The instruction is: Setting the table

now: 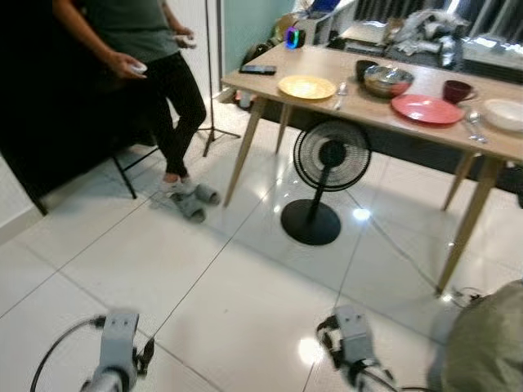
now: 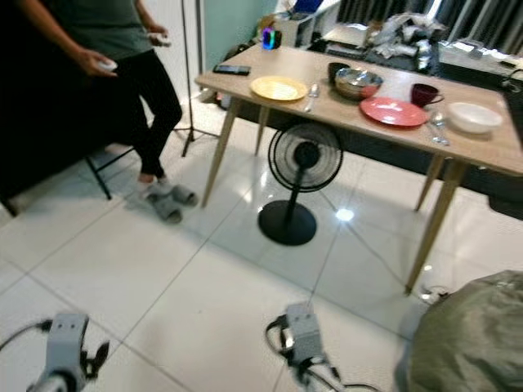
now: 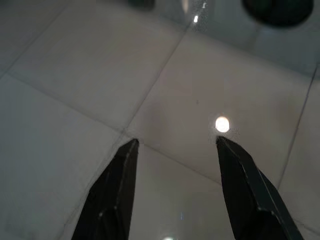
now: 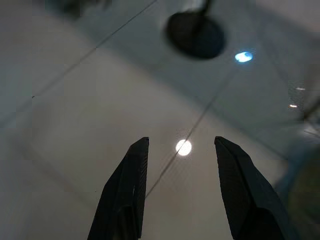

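Left gripper (image 3: 175, 145): fingers spread wide, nothing between them, hanging low over pale floor tiles (image 1: 122, 269). Right gripper (image 4: 181, 145): same, wide open and empty, pointed down at tile with a ceiling-light glint between the tips. In the head views both wrists sit at the near edge, left and right.

Near right: a rumpled grey-green bag or cloth heap (image 2: 474, 343) on the floor.

Mid floor: black pedestal fan (image 1: 325, 184), round base, grille facing the camera, standing just under the near edge of the table. A thin cable runs along the tiles to its right.

Left, mid to far: a person (image 1: 147, 73) standing in dark trousers and grey slippers, a small white object in each hand. A tripod stand behind them.

Far: light wooden table (image 2: 490, 151) on slanted legs, running from far left to right. On it, left to right: dark remote (image 1: 257, 70) at the left end; yellow plate (image 1: 306, 86), flat, empty; a spoon (image 1: 340, 95) beside it; steel bowl (image 1: 387, 80) with a dark bowl just behind; red plate (image 1: 426, 109), empty; dark red mug (image 1: 457, 90) beyond it; second spoon (image 1: 475, 126); white bowl (image 1: 505, 114) at the right end. Picture slightly soft.
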